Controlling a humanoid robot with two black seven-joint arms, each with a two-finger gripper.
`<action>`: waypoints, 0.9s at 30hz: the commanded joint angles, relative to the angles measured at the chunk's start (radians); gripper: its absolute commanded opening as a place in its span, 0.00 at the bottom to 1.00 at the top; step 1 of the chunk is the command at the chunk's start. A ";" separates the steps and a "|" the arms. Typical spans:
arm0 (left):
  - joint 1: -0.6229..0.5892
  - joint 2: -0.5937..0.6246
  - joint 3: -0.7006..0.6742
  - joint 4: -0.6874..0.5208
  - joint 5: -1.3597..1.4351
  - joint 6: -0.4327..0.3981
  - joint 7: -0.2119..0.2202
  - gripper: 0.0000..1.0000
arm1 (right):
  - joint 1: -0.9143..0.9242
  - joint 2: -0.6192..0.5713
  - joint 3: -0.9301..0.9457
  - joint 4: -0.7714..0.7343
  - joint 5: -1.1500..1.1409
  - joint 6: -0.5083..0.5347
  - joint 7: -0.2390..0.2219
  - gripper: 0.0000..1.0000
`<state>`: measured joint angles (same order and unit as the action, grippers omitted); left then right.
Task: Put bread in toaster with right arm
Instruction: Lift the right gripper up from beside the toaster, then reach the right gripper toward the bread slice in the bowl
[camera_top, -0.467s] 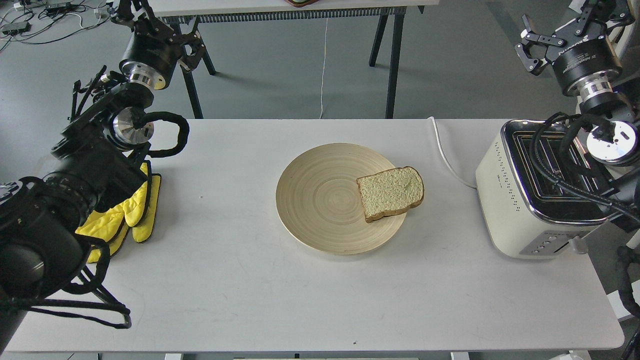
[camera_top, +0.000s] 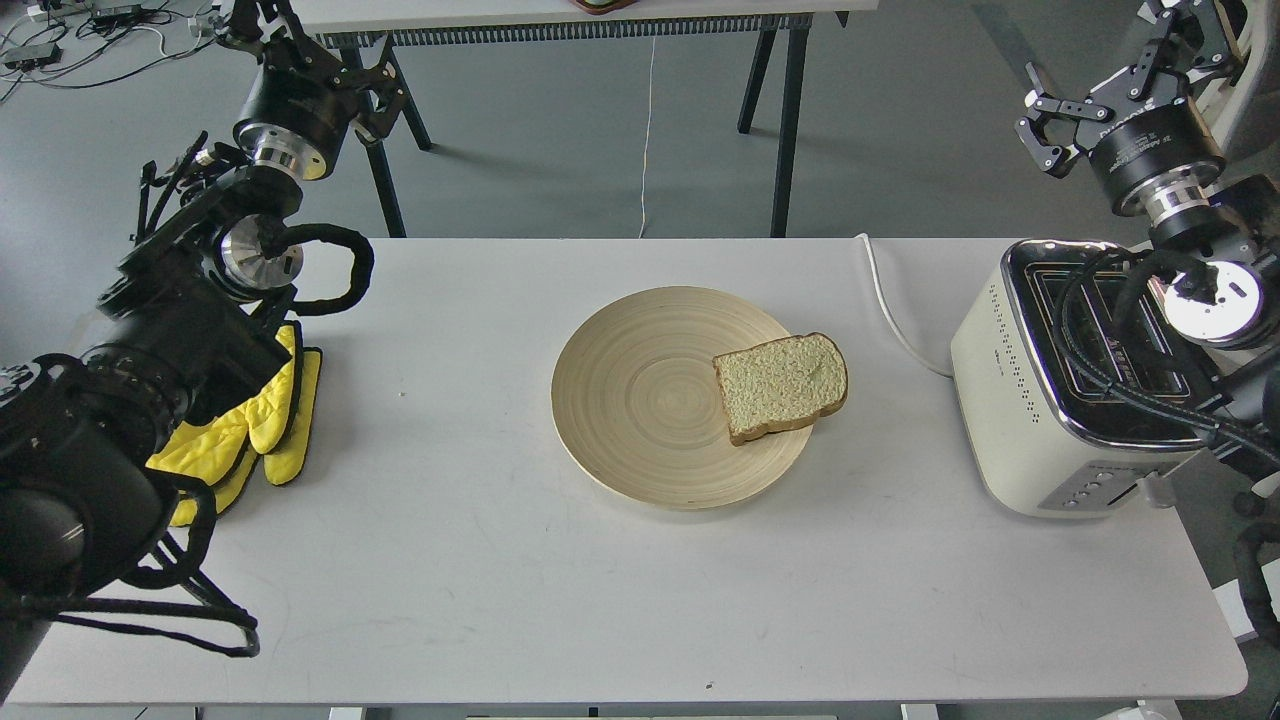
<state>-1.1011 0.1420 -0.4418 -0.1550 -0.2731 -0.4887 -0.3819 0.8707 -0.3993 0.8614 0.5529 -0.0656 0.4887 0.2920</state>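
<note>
The bread (camera_top: 782, 385) lies flat on the right rim of a round wooden plate (camera_top: 640, 400) at the table's middle. The cream toaster (camera_top: 1040, 400) with a chrome top stands at the table's right end; both slots face up and look empty, partly crossed by my right arm's cables. My right gripper (camera_top: 1100, 65) is open and empty, raised beyond the toaster's far end and well apart from the bread. My left gripper (camera_top: 310, 45) is open and empty, raised beyond the table's far left corner.
A yellow glove (camera_top: 255, 435) lies at the table's left edge under my left arm. The toaster's white cord (camera_top: 890, 320) runs off the far edge. A second table's black legs (camera_top: 785, 120) stand behind.
</note>
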 joint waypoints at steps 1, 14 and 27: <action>0.000 -0.001 -0.002 0.000 0.000 0.000 0.000 1.00 | 0.010 -0.009 -0.039 0.048 -0.014 -0.007 0.001 0.99; 0.000 -0.002 0.000 0.000 0.002 0.000 0.000 1.00 | -0.002 -0.211 -0.335 0.580 -0.552 -0.484 -0.019 0.99; 0.000 -0.004 0.000 0.000 0.002 0.000 0.000 1.00 | -0.039 -0.179 -0.659 0.611 -0.930 -0.665 -0.044 0.99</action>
<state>-1.1012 0.1381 -0.4416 -0.1548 -0.2716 -0.4887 -0.3819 0.8443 -0.5928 0.2640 1.1689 -0.9570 -0.1637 0.2505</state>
